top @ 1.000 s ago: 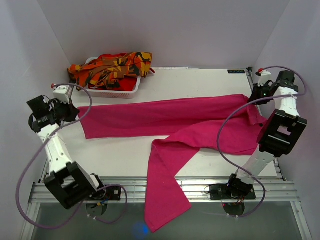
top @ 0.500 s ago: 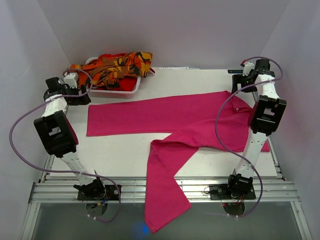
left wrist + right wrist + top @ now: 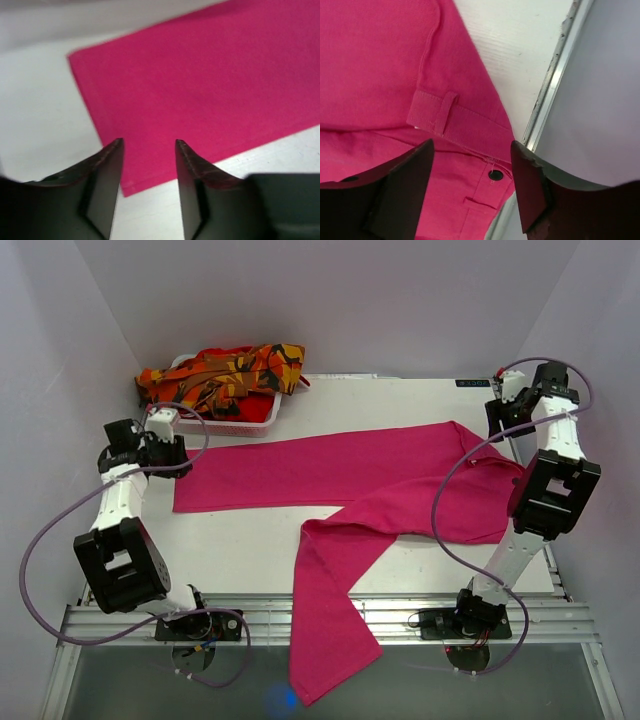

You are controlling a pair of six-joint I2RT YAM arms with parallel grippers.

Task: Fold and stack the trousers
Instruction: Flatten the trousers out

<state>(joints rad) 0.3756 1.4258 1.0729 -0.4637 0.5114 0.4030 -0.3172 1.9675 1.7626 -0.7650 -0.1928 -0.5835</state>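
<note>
Magenta cloth fills the view: at lower centre one leg of the pink trousers [image 3: 370, 490] spills over the table [image 3: 230, 540] edge, not yet squared. Mid-frame the other leg lies flat, likely spread for folding. The left gripper [image 3: 148, 145] hovers above its hem [image 3: 97, 125] and the right gripper [image 3: 472, 145] above the waistband [image 3: 460, 122], both spread and empty. Upper left, the orange trousers [image 3: 225, 375] wait in the basket [image 3: 245, 427].
</note>
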